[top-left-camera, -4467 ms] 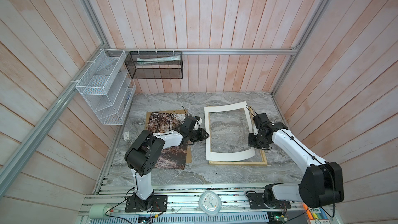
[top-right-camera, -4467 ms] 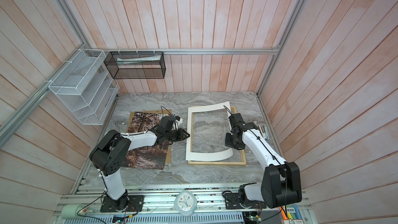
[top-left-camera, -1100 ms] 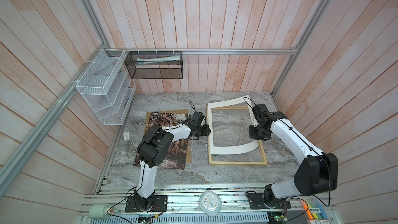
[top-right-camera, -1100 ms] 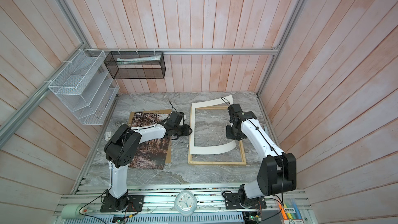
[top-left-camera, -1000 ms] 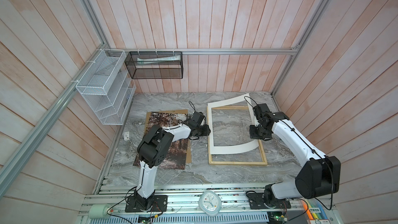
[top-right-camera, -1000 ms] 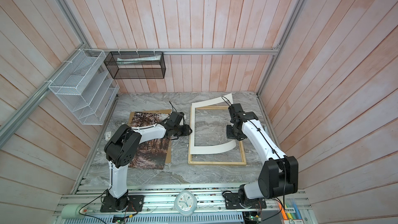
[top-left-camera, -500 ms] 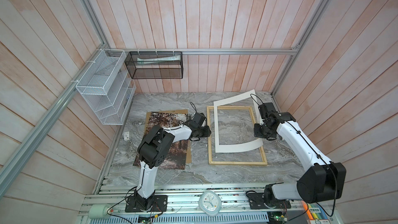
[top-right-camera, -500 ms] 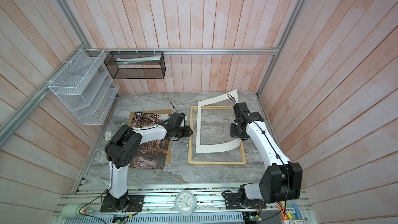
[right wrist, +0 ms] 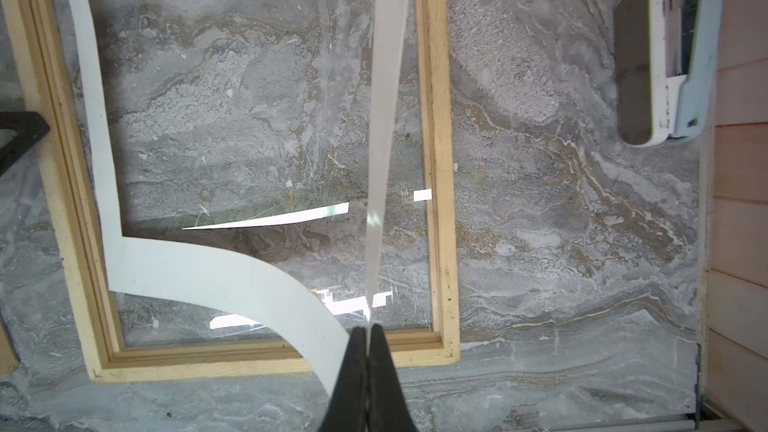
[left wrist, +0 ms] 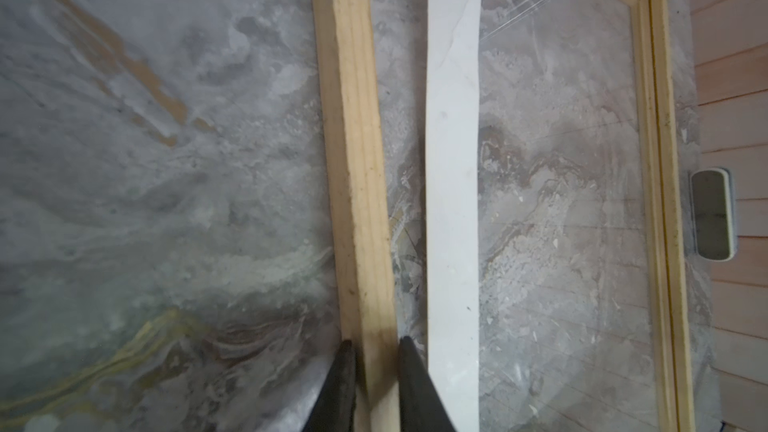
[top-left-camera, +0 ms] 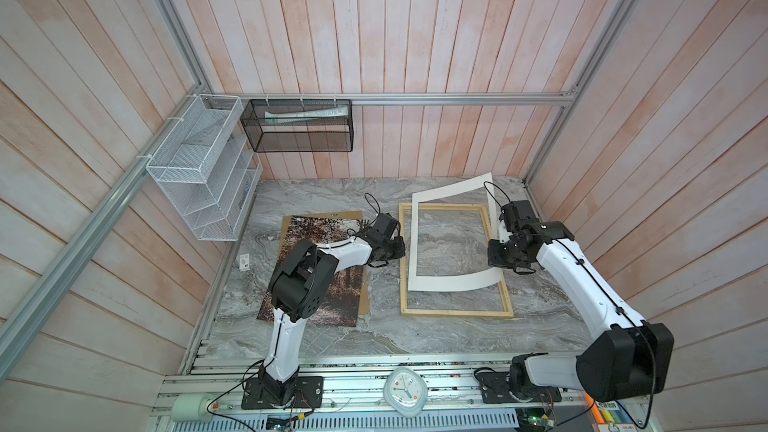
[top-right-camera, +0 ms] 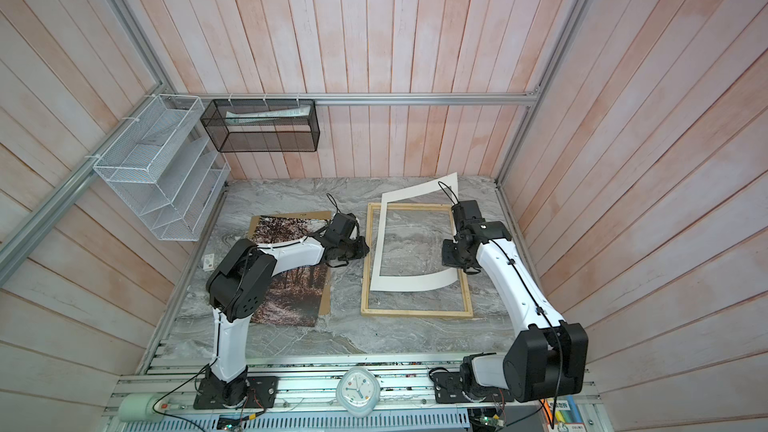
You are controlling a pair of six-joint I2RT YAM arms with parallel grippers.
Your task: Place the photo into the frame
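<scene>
Left gripper (left wrist: 376, 344) clamps the frame (top-left-camera: 455, 313); right gripper (right wrist: 368, 329) pinches the white mat (top-left-camera: 453, 284); left arm (top-left-camera: 345, 251) half-hides the photo (top-left-camera: 340, 305) by the left edge of the table (top-left-camera: 415, 338).

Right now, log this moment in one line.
left gripper: shut on frame | right gripper: shut on mat board, curled | photo: on backing board, outside frame

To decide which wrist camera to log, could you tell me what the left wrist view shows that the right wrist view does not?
Only the left wrist view: the left pincer hugging one slat of the pale natural-wood picture frame on both sides. Only the right wrist view: the right pincer shut on the white mat board with a rectangular window, whose strip curls up to it. Both: the frame, the mat, the grey marble tabletop and the white and pale-blue stapler.
</scene>
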